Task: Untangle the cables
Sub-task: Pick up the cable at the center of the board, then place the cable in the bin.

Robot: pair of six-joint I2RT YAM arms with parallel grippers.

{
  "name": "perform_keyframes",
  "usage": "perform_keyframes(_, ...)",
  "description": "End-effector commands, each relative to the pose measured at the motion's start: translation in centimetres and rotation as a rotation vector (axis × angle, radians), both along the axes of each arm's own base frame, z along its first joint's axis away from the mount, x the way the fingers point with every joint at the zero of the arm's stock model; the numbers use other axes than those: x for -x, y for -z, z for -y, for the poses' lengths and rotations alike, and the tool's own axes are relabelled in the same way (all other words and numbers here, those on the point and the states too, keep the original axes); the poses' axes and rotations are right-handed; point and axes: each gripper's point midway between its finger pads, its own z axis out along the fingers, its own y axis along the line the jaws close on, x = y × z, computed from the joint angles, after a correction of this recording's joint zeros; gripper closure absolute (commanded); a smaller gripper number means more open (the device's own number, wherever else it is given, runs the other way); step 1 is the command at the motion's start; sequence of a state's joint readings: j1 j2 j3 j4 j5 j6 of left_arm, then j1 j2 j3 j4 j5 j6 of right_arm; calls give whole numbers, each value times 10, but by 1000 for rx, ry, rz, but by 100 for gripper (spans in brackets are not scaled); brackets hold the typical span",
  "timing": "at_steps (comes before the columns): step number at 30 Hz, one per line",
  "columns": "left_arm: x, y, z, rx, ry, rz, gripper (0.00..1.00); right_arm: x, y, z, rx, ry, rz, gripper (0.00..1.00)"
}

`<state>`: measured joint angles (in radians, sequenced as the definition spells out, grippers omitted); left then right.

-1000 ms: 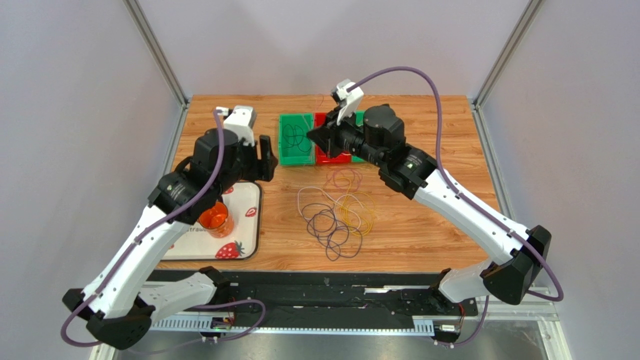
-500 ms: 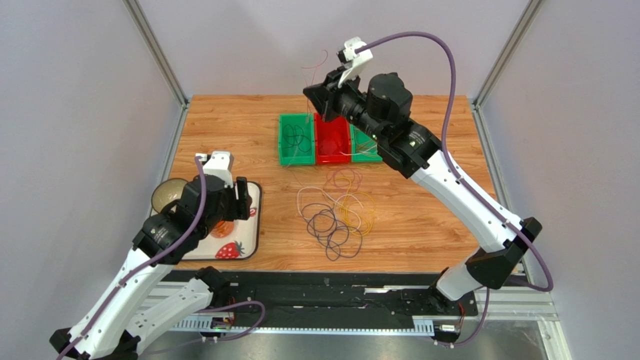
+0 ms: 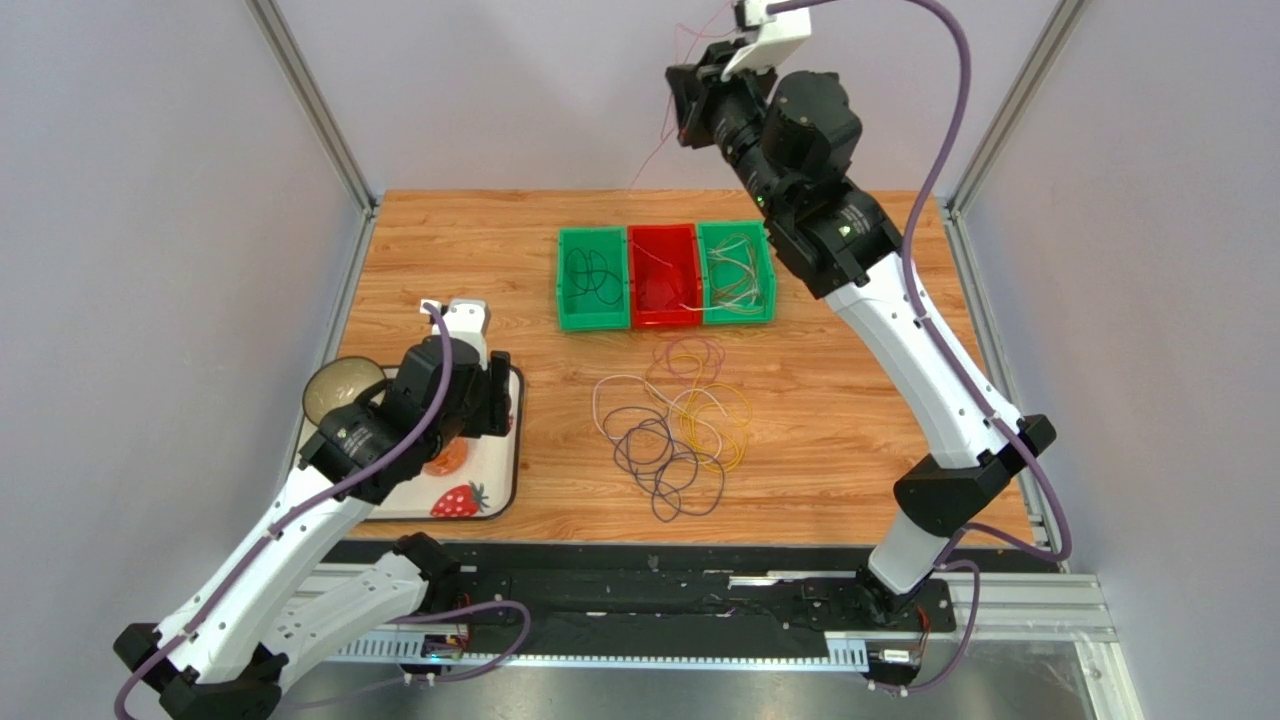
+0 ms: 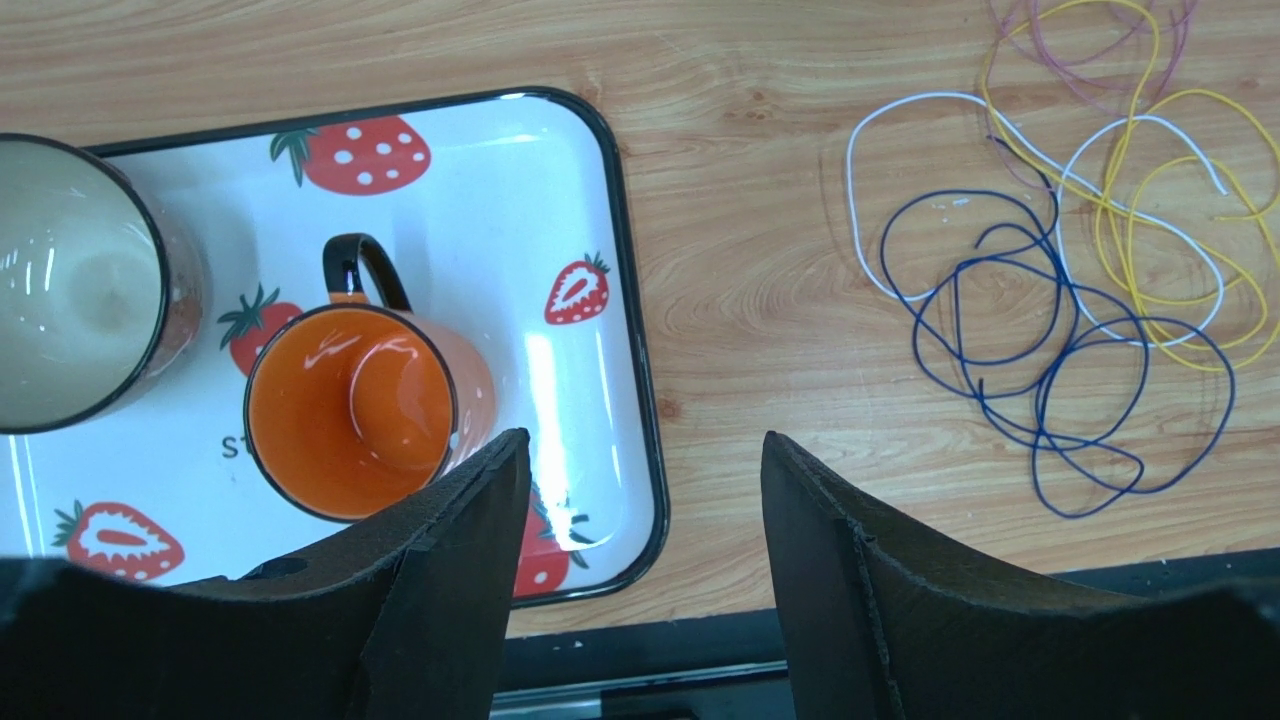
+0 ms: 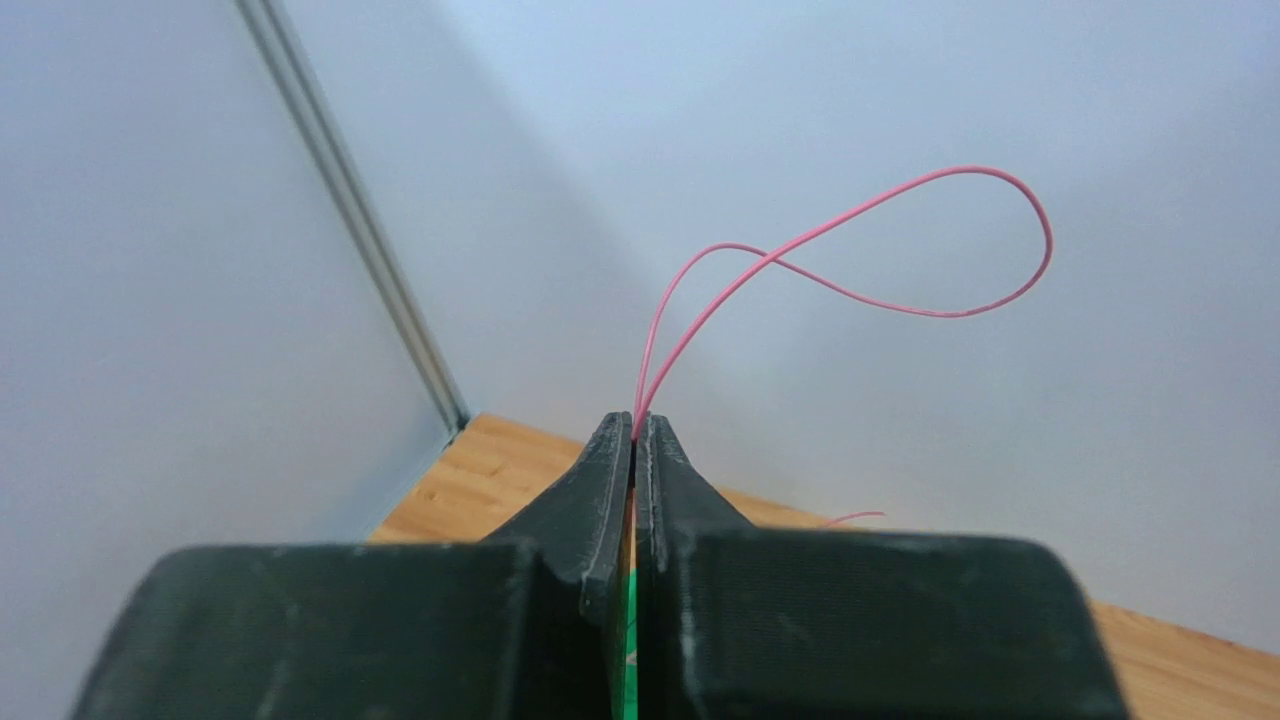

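- Far left: pale bowl [image 4: 60, 285] at the left end of a strawberry-print tray [image 4: 496, 180]. Orange mug [image 4: 353, 413] upright just beside it, black handle pointing away from the arms.
- Left gripper [image 4: 643, 438] hovering over the tray's near right corner. Jaws spread wide, nothing between them.
- Middle of the wooden table [image 3: 842, 450]: loose cables [image 3: 672, 435] in one overlapping heap, well apart from the tray.
  - Dark blue-purple loops nearest the arms.
  - White loop on the left side, yellow loops on the right.
  - A purplish-pink loop at the far side.
  - Strands crossing one another throughout.
- Beyond the heap, three bins in a row, side by side and touching:
  - left green bin [image 3: 567, 285] with a dark cable [image 3: 597, 278] coiled inside;
  - red bin [image 3: 666, 230] in the centre;
  - right green bin [image 3: 766, 285] holding whitish cables [image 3: 733, 278].
- Right gripper [image 5: 634, 432] high above the table, well short of the back wall. Fingers pressed together on a single pink cable [image 5: 769, 258] — a loop standing out past the tips. In the top view, the rest trailing down toward the back of the table.
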<state>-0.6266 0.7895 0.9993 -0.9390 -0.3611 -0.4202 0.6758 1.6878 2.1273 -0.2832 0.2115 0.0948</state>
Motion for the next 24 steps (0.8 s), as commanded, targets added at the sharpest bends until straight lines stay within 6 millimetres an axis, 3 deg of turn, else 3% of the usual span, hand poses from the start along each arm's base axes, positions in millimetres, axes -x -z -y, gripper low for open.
perform_keyframes(1,-4,-8,-1,2,-8,29,34,-8,-37,33,-51,93,76,100)
perform_keyframes(5,-4,-8,-1,2,-9,29,34,-26,-28,55,-37,165,61,100)
perform_keyframes(11,-5,-5,1,-2,0,17,34,-58,4,82,-8,251,0,100)
perform_keyframes(24,-6,-1,4,-11,8,0,37,-101,52,123,28,423,-102,100)
